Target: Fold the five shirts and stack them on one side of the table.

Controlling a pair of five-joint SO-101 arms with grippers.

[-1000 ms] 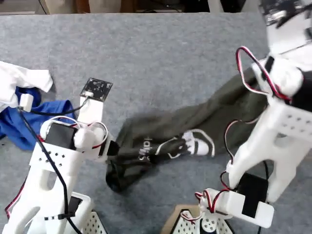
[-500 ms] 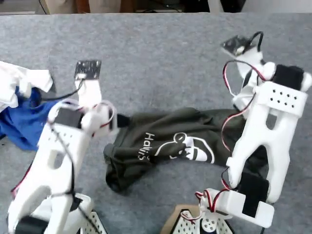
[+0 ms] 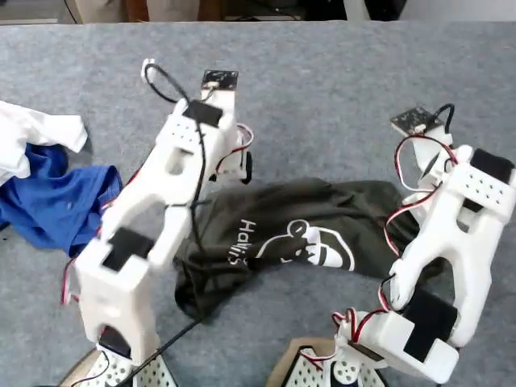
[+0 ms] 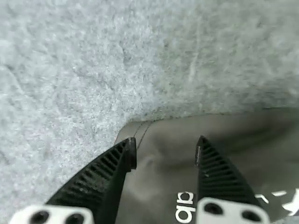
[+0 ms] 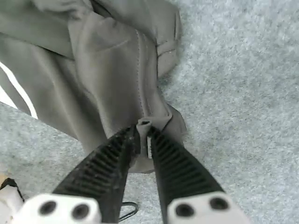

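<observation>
Doing now: laying the dark green soft cloth shirt with a white picture out flat, I think, so it can be folded. No fold is made yet.
Shirt place: it lies on the grey fuzzy table cover, between the two arms, bunched and wrinkly.
Left gripper: about half open and holding nothing. Its black bumpy fingers hang just over a corner of the green shirt's edge.
Right gripper: squeezed tight on a small bump of the green shirt's hem.
Next move: I think the left gripper must go down and pinch that corner. Then both arms can pull apart to smooth the cloth.
Cloth: thin and floppy, with sewn lines and soft folds. It will sag where nothing holds it.
Table cover: fuzzy like carpet, so the cloth may drag on it.
Other shirts: a crumpled bright blue cloth shirt and a white cloth shirt touch each other at the table's side, well apart from the green shirt.
</observation>
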